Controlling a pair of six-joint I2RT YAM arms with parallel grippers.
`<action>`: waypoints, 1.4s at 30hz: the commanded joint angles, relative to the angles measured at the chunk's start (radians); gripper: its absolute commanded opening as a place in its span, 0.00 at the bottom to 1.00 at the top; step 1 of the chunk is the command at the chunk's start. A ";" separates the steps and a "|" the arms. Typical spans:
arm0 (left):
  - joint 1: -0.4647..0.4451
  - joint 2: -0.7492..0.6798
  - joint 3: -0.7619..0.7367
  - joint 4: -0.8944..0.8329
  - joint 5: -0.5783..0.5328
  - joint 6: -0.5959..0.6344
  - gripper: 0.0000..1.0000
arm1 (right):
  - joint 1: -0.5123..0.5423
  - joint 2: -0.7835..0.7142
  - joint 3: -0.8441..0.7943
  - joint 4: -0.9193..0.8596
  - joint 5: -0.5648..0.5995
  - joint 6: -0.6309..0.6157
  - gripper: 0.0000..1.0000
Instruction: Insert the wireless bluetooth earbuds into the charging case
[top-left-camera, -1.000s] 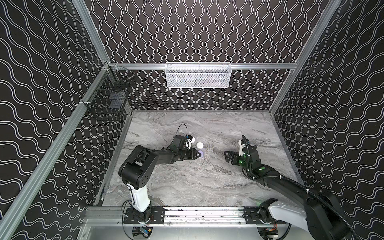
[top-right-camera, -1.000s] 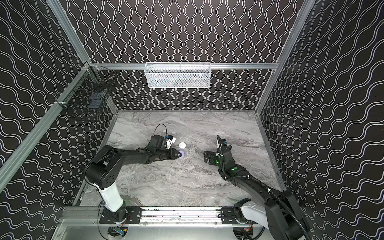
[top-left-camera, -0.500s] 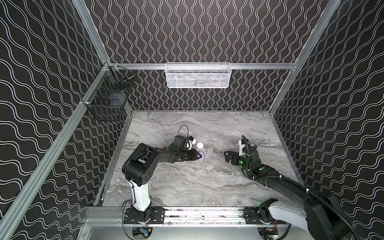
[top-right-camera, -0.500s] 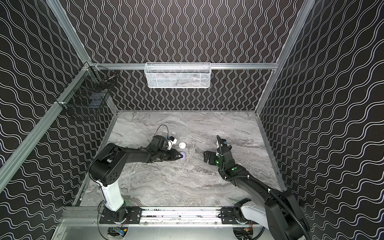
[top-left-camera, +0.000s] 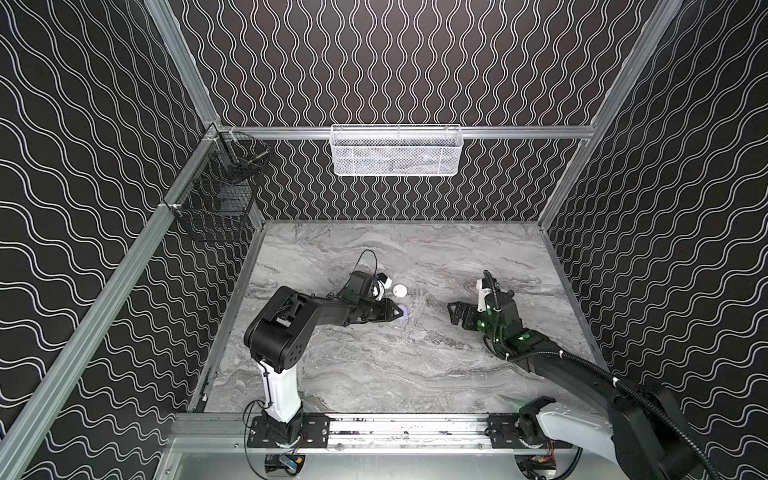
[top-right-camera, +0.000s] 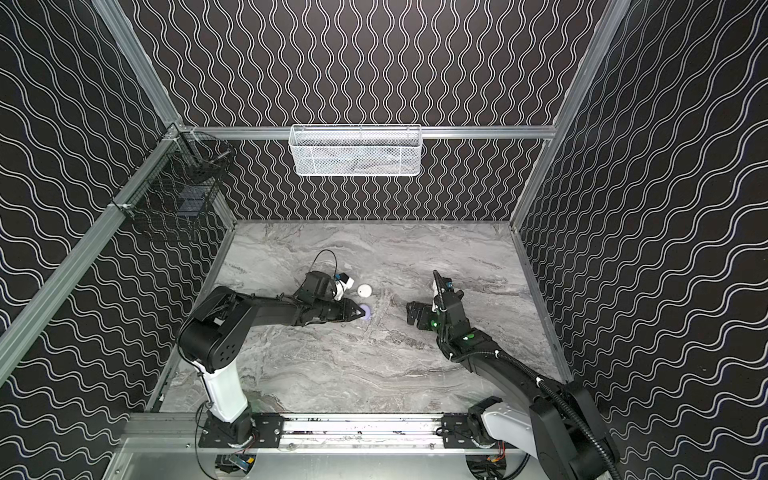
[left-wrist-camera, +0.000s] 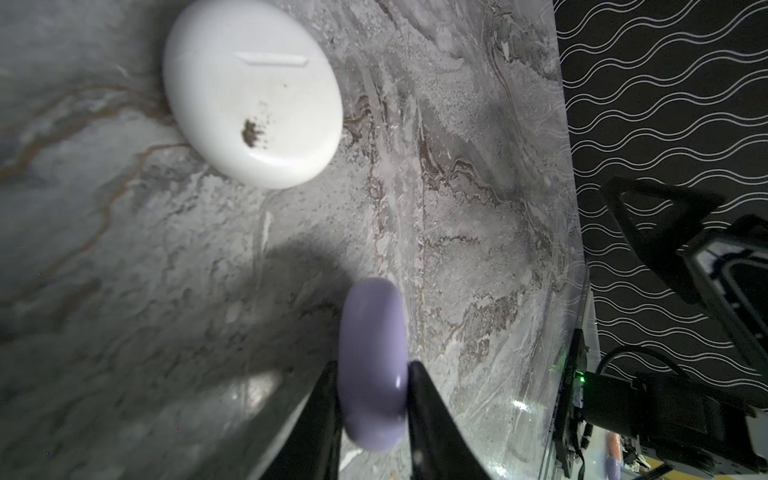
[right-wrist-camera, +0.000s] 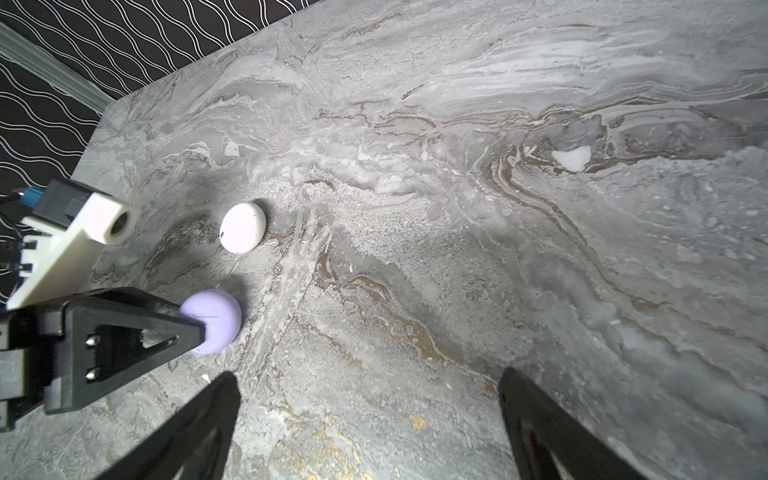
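Lower centre, the lavender case is being pinched edgewise by the left gripper; the right gripper is being held with jaws spread.

Two round cases are counted on the marble table: one white case and one lavender case just beside the white case. Two grippers are counted: left gripper, right gripper. Two baskets are hung well beyond the white case: one white mesh basket, one black wire basket.
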 joint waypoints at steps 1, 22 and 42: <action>0.004 -0.006 0.000 -0.001 -0.016 0.015 0.34 | -0.001 0.002 0.006 0.029 -0.004 0.002 0.99; 0.028 -0.045 -0.015 -0.012 -0.057 0.012 0.41 | -0.001 0.007 0.006 0.031 -0.009 0.001 0.99; 0.040 -0.257 -0.037 -0.148 -0.226 0.098 0.77 | 0.000 0.004 0.002 0.031 0.011 -0.001 0.99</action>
